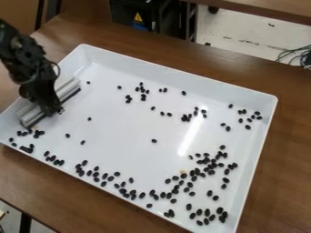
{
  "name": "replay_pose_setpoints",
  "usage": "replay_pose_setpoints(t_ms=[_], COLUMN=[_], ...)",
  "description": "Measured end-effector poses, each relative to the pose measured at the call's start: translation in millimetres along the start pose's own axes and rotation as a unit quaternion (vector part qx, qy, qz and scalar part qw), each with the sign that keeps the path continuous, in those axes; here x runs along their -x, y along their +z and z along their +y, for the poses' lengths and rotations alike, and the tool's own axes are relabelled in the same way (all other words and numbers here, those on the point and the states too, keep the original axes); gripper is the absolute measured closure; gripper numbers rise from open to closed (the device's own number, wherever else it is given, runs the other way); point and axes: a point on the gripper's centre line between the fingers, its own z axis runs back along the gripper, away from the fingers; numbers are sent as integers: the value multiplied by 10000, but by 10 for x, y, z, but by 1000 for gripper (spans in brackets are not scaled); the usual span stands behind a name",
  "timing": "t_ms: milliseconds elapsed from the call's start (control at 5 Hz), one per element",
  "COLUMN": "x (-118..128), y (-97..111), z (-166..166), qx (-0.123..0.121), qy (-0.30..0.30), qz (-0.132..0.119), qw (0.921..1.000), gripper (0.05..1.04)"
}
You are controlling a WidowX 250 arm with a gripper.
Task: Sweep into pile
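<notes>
Glossy white plastic tray [121, 132], smooth brown wood table [182, 54]

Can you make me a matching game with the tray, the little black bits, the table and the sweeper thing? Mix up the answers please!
Things:
1. tray
2. little bits
3. table
4. sweeper

Clues:
A. brown, underneath the white one
B. long and pale, at the picture's left, by the robot arm
C. white, with raised sides
D. black, scattered about in many places

Right pairs: 1-C, 2-D, 3-A, 4-B
</notes>
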Motion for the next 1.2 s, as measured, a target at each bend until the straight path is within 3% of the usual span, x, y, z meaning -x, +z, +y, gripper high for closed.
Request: replay_pose_setpoints(t_ms=[200, 400, 600, 1200], x=[187, 376, 286, -32], y=[0, 57, 77, 257], z=[-39, -187, -548, -1805], qx=[115, 191, 293, 767], qy=[156, 247, 104, -476], qz=[-53, 104, 111, -453], qw=[9998, 9995, 9995, 9949], gripper=[728, 728, 728, 728])
